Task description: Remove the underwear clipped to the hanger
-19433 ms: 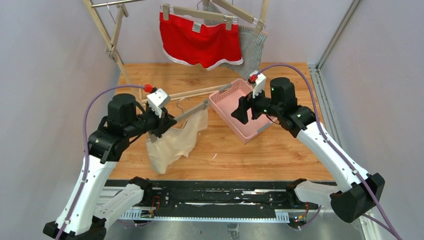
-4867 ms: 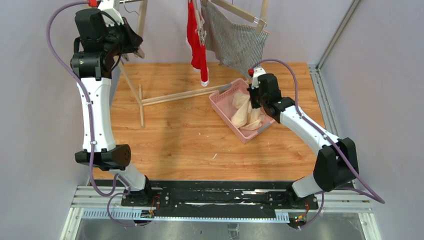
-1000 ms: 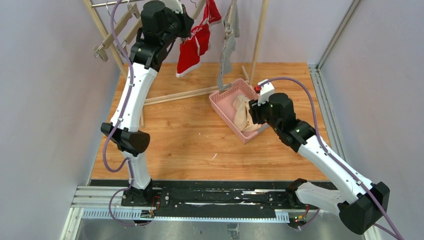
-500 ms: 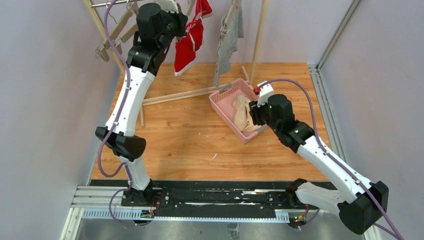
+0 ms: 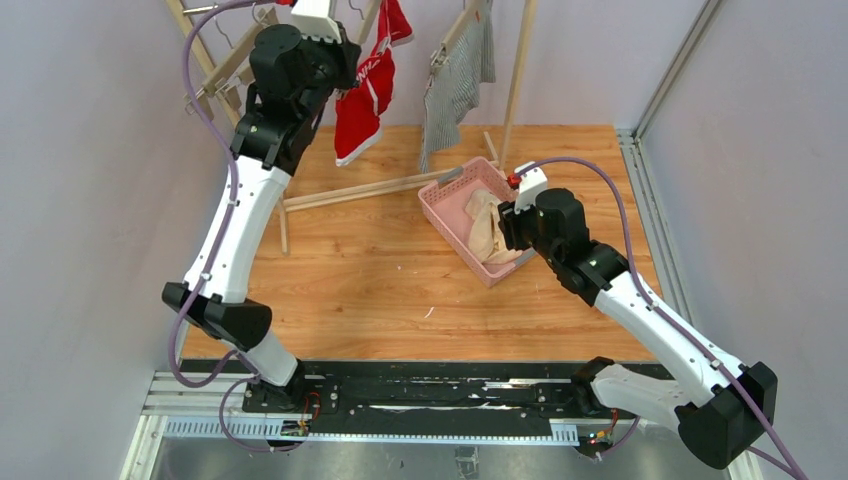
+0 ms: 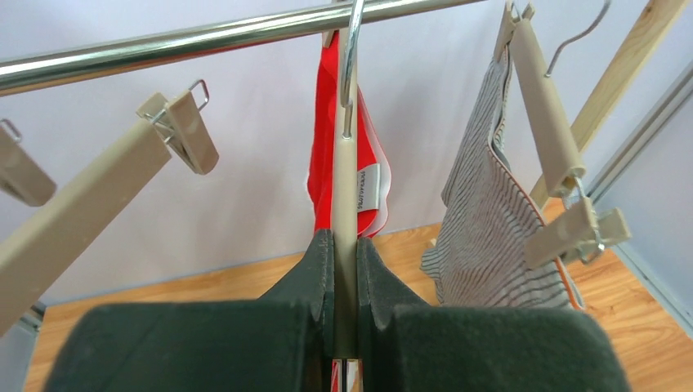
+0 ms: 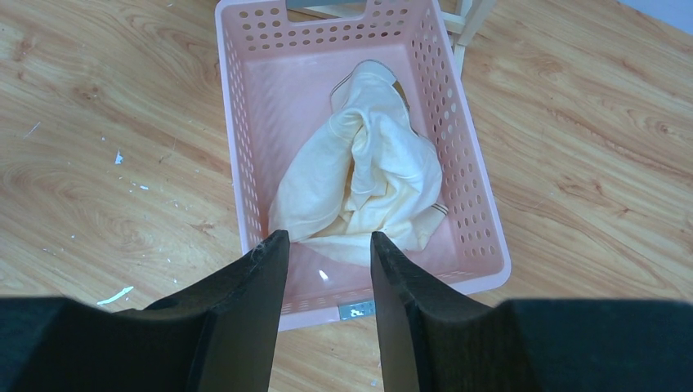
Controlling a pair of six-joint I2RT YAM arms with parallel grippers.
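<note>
Fingers (image 6: 319, 269) of the left gripper (image 6: 345, 249) are closed tight on the thin wooden bar of the hanger (image 6: 346, 204), high at the far left of the scene. The hanger's wire hook sits over the metal rail (image 6: 204, 41). The red shorts (image 6: 325, 139) hang from this hanger beyond the grip, held by a clip (image 6: 368, 188). The striped shorts (image 6: 482, 229) hang just to the right on a second hanger (image 6: 543, 106), and an empty hanger (image 6: 98, 204) hangs to the left. The cream shorts (image 7: 368, 180) already lie in the pink basket (image 7: 470, 163) on the table (image 5: 380, 280). The right gripper (image 7: 323, 245) hovers above the basket's near edge, partly open and holding nothing. The main risk is probably the hook. Pulling the hanger away before lifting it clear could snag the hook on the rail and tug the whole wooden rack (image 5: 520, 60). The grip is on a narrow bar, so the hanger may also pivot between the pads and swing. A swing could knock the striped shorts' hanger or throw the red cloth against the arm. If the clip lets go early, the red shorts would drop onto the table, well short of the basket.
</note>
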